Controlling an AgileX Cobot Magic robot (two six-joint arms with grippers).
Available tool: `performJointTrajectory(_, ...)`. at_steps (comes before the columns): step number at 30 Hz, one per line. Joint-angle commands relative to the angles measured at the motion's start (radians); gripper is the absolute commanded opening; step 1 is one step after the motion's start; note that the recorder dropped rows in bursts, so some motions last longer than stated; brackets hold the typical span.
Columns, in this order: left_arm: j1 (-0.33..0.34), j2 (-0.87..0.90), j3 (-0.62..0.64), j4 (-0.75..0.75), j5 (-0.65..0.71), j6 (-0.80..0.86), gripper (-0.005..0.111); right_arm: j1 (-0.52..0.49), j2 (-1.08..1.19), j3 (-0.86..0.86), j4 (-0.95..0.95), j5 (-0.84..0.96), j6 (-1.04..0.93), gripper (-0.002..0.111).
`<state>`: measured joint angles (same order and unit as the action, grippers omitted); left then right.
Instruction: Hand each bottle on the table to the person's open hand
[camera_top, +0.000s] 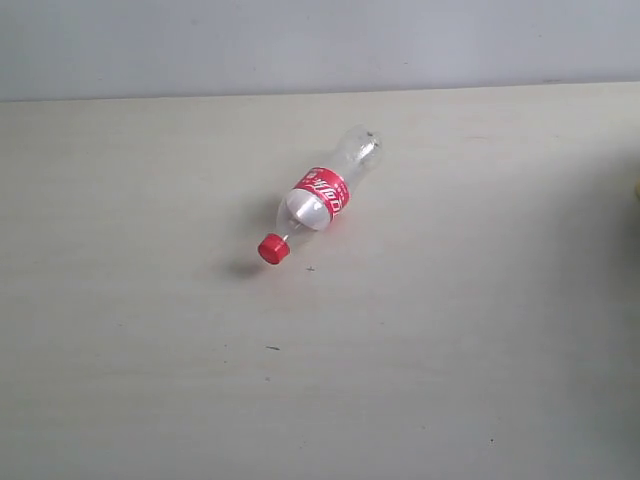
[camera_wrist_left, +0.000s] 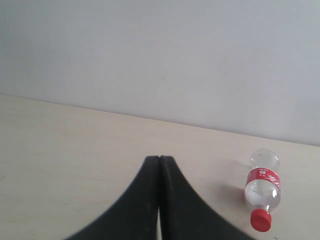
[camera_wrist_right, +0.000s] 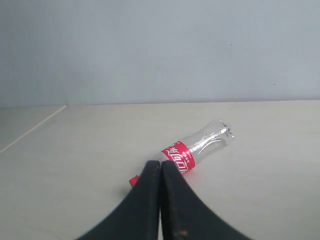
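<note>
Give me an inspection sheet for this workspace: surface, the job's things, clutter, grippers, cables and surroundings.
Surface: pale beige table with a few tiny dark specks.
Job's things: one clear bottle with a red label, lying on its side, red cap on; no other bottles and no open hand in view.
Clutter: nothing seen.
Grippers: left gripper shut, empty; right gripper shut, empty; both apart from the bottle.
Cables: nothing seen.
Surroundings: plain grey wall behind the table.
</note>
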<state>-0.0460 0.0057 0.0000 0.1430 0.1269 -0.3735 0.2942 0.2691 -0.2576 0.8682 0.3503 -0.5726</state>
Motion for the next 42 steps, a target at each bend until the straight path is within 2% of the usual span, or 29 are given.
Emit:
performJointTrajectory(1, -0.004, -0.006, 0.0, 0.003, -0.003, 0.001, 0.0, -0.003, -0.002, 0.006, 0.008, 0.002, -0.009, 0.0)
performJointTrajectory(37, -0.004, -0.006, 0.0, 0.003, -0.001, 0.001, 0.0, -0.003, -0.002, 0.011, 0.022, -0.005, -0.053, 0.0)
performJointTrajectory(42, -0.004, -0.006, 0.0, 0.003, -0.001, 0.001, 0.0, -0.003, 0.003, 0.011, 0.038, -0.049, -0.053, 0.0)
